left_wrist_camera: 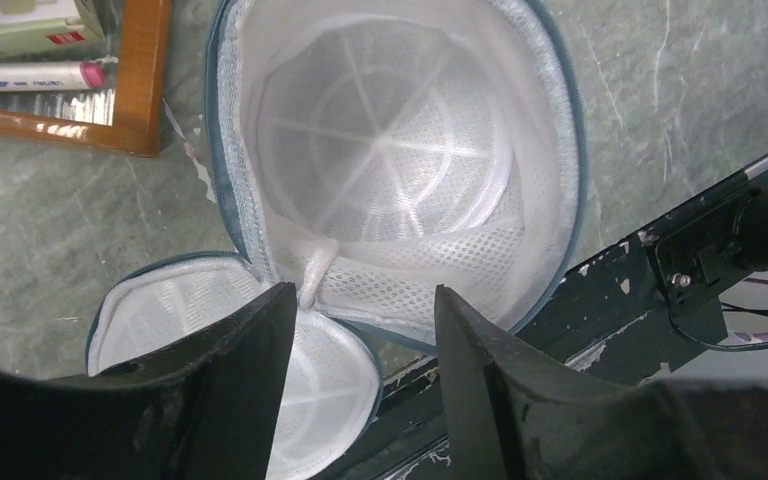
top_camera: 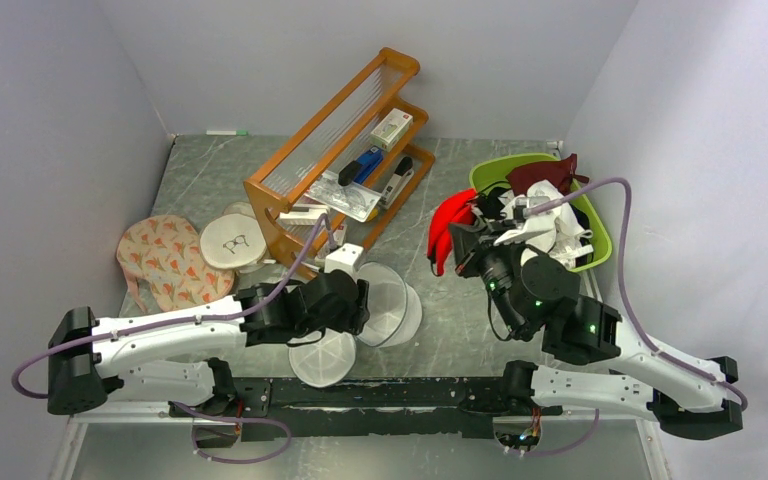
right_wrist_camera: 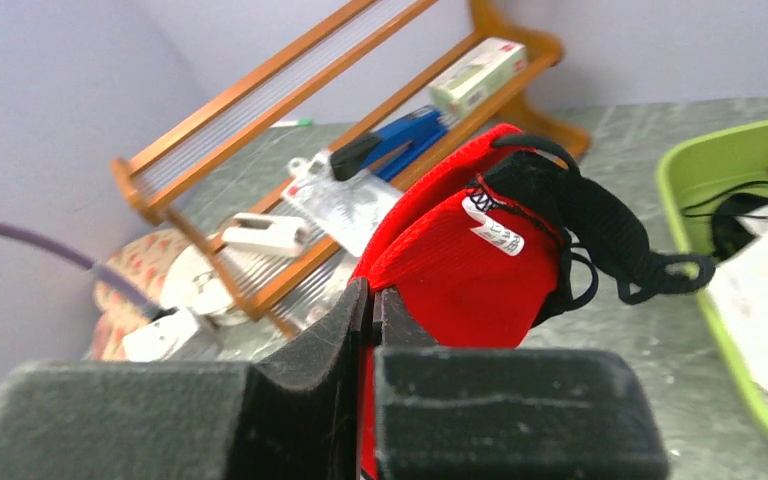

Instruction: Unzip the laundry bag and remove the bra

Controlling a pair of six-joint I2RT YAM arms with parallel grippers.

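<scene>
The white mesh laundry bag (top_camera: pixel 385 305) lies open in two bowl-like halves near the table's front; in the left wrist view both halves (left_wrist_camera: pixel 390 160) show empty. My left gripper (top_camera: pixel 358 300) is open, its fingers (left_wrist_camera: pixel 250 370) either side of the seam joining the halves, not closed on it. My right gripper (top_camera: pixel 460 243) is shut on the red bra (top_camera: pixel 450 222) and holds it above the table, just left of the green bin. In the right wrist view the bra (right_wrist_camera: pixel 470 260) hangs from the closed jaws, with black straps and a white label.
A wooden rack (top_camera: pixel 345 150) with a stapler and small boxes stands at the back centre. A green bin (top_camera: pixel 600 240) of white, black and maroon clothes sits at the right. A floral pad (top_camera: pixel 165 262) and a flat white round case (top_camera: pixel 232 240) lie at the left.
</scene>
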